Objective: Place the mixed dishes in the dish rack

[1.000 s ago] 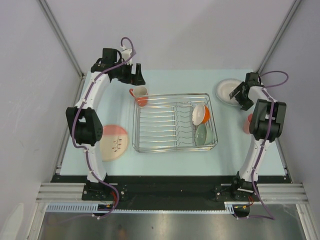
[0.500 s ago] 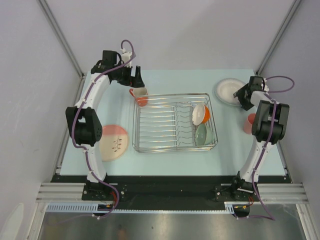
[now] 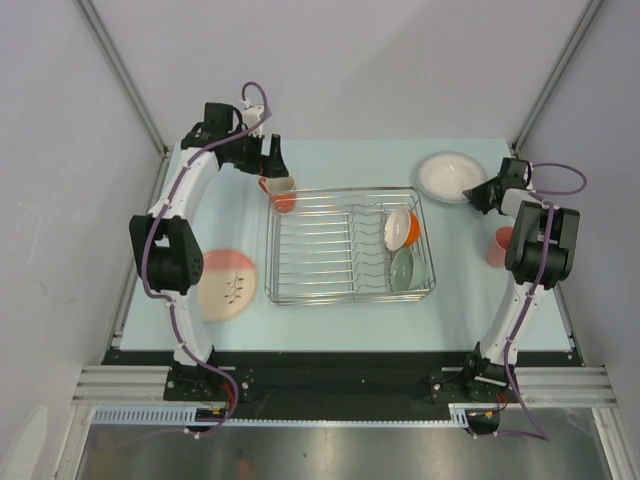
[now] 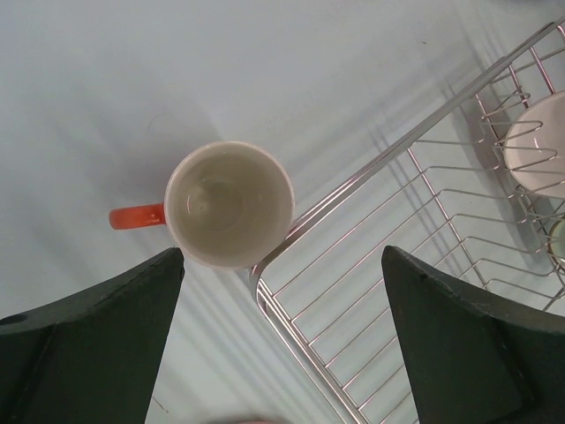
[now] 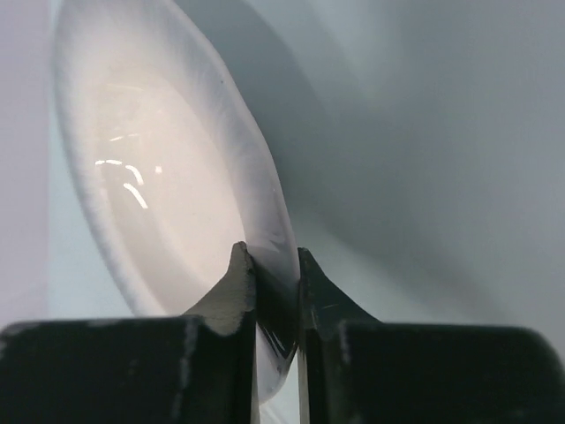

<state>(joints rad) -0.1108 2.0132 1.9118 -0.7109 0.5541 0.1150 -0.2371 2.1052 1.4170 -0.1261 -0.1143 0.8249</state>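
right fingers [image 5: 237, 276]: clamped on the near rim of the white plate [image 5: 168, 203], one finger on the inside face and one on the underside
white plate: far right part of the tabletop [image 3: 350, 158], beyond the far right corner of the dish rack [image 3: 340, 190] and apart from it; can't tell if it is off the surface
right arm [image 3: 540, 245]: reaches up the right edge, wrist bent inward toward the plate; pink tumbler [image 3: 496, 247] just beside its elbow
left fingers [image 4: 132, 309]: wide apart, holding nothing
orange mug [image 4: 229, 205]: upright on the tabletop, handle pointing away from the rack, just outside the rack's far left corner; in the wrist view it sits below and between the finger tips, nearer the left one
left arm [image 3: 165, 250]: stretched along the left edge, wrist above the mug, fingers pointing down
in rack: orange-and-white bowl [image 3: 402, 229] and pale green bowl [image 3: 403, 267] standing on edge at the right end
pink plate with dark twig mark [image 3: 228, 284]: flat on the tabletop, left of the rack
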